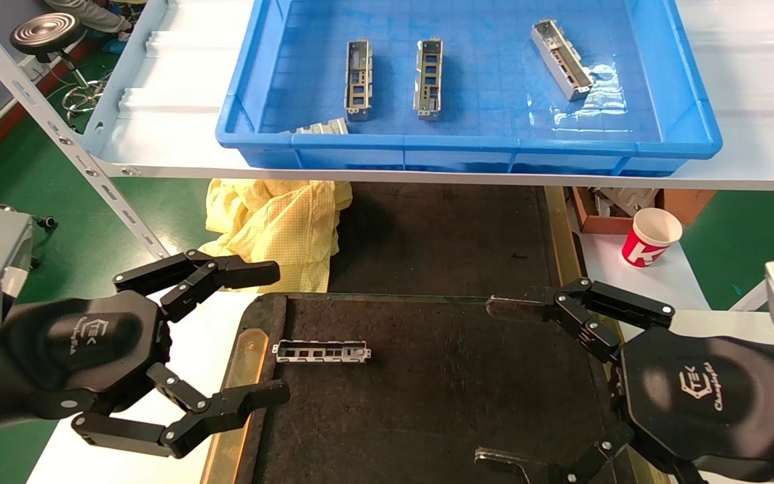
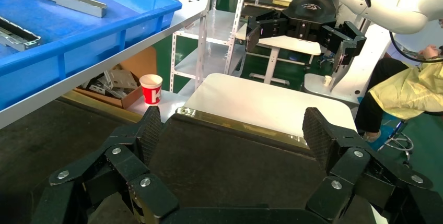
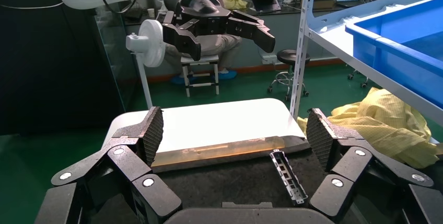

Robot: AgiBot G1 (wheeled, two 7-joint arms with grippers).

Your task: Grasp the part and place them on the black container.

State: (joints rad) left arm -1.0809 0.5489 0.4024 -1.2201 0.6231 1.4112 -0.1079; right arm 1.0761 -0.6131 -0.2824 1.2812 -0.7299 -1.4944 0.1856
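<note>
A white shelf (image 1: 179, 101) spans the far side of the scene on a slotted metal post, and a blue bin (image 1: 467, 144) sits on it. Three loose metal channels lie on the bin's floor, two side by side near the middle and one angled toward the robot's right, with a fourth barely showing against the near wall at the left. Below the shelf, in front of the robot, lies the black tray (image 1: 441, 390), flat and rough-surfaced, with a brass-coloured strip along its left edge. The left gripper (image 1: 273, 333) hangs over the tray's left edge with its fingers spread wide and nothing between them. The right gripper (image 1: 501, 383) hangs over the tray's right side, also spread wide and empty; its fingertips are black and textured. A crumpled yellow cloth (image 1: 273, 225) sits between the shelf and the tray, toward the left. A red and white paper cup (image 1: 651, 236) stands on a white surface just off the tray's far right corner, beside a brown box of parts. One part (image 1: 322, 351) lies flat on the tray near the left brass strip, lengthwise across the tray, its cutouts facing up, just beyond the left gripper's fingertips and not touching them.
</note>
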